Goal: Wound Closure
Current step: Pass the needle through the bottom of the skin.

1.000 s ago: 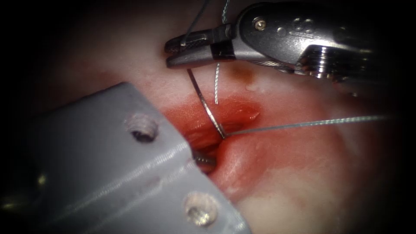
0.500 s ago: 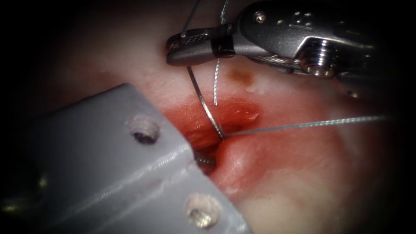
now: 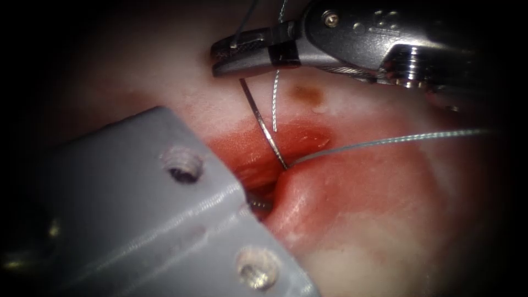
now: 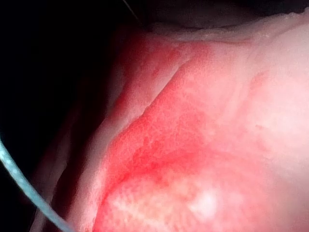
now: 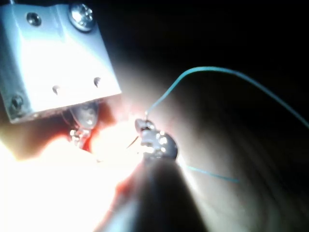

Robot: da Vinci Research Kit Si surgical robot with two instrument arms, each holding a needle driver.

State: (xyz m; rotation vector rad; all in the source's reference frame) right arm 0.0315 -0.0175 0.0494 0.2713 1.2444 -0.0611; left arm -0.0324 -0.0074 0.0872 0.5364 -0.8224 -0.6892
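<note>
Endoscope first: we're looking at the right tool [image 3: 220, 58] coming in from the right above the cut, its fingers [image 3: 242, 47] clamped on the upper end of the needle [image 3: 263, 125]. The needle is running down and right from there, and its lower end is sitting in the tissue [image 3: 385, 187] at the lip on the right side of the cut [image 3: 258, 176]. One strand of thread [image 3: 385, 143] is leaving that same spot and stretching off to the right, and another strand is hanging down from the tool just beside the needle. The tissue around the cut is stained red. A big grey block is covering the left side, and a bit of the left tool [image 3: 263, 204] is peeking out of the cut under it; we can't tell how its fingers are set.

Left wrist: we're seeing red, wet tissue and a strand of thread [image 4: 24, 186].

Right wrist: we're seeing the right tool's tip [image 5: 155, 142] with thread [image 5: 217, 71] arcing off it.
</note>
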